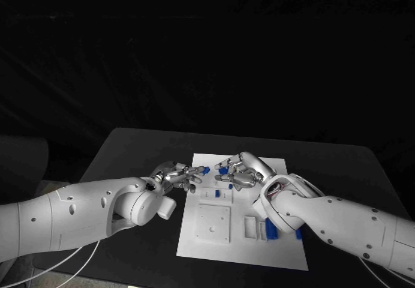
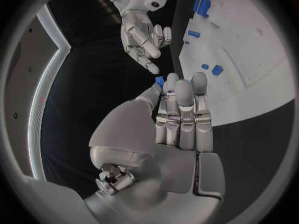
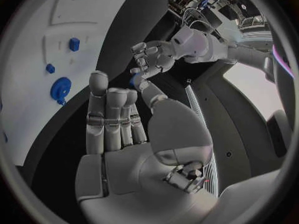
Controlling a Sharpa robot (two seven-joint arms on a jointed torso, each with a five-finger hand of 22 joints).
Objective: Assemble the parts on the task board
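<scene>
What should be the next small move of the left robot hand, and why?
Probably hold the left robot hand up for a handover to the right one: its fingertips pinch a small blue part at the board's left edge, and the right robot hand hovers close beside it.
</scene>
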